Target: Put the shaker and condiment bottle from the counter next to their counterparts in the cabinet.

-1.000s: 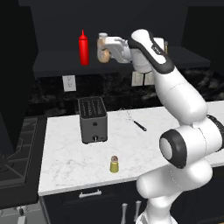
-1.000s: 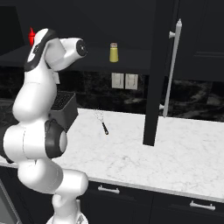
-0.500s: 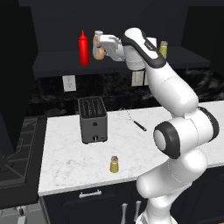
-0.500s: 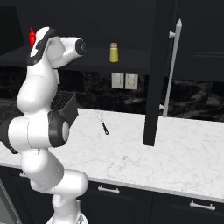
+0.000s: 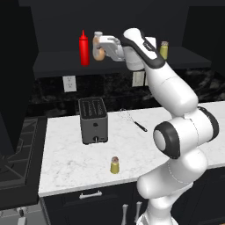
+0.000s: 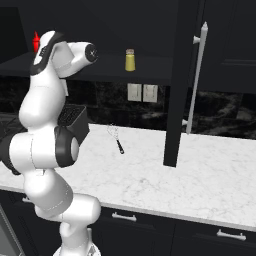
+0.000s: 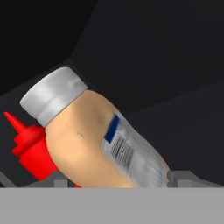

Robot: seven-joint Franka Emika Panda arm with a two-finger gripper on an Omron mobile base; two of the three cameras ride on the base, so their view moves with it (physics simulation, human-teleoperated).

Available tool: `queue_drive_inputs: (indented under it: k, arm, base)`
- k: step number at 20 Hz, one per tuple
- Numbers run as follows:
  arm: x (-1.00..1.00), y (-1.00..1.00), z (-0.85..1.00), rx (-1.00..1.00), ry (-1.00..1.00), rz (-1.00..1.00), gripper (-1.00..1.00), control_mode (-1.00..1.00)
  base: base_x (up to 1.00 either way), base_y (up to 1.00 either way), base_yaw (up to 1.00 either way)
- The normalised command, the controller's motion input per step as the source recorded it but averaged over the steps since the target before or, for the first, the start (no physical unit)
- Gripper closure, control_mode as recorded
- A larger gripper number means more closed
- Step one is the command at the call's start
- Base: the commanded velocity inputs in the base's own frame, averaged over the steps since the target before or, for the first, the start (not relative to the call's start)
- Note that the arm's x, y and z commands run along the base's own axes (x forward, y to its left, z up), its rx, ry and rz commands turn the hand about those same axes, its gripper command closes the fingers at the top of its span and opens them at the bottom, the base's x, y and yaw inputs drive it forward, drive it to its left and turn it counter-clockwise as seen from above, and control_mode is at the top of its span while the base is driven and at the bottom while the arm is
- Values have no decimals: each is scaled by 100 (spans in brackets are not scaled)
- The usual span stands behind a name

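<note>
Hand view shows the hand (image 7: pixel 118 178) clamped on the condiment bottle (image 7: pixel 94 138) beside the red squeeze bottle (image 7: pixel 30 146).

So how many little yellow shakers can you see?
2. One shaker stands on the counter near its front edge; the twin shaker stands on the cabinet shelf. Others could be hidden.

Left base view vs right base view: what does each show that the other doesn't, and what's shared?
Left base alone: the gripper shut on the condiment bottle beside the red squeeze bottle, and the counter shaker near the front edge. Right base alone: a long silver handle on a dark door. Shared: the cabinet shaker, toaster, whisk, outlets and marbled counter.
</note>
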Motion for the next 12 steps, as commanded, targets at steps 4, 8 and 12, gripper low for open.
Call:
queue_drive_inputs:
  k: [4,8,12]
  arm:
    - [30,1,-70,0,0,0,100,-100]
    - [39,1,-85,0,0,0,100,-100]
    - [35,4,-87,0,0,0,100,-100]
  base:
    - [0,0,0]
    - [0,0,0]
    - [0,0,0]
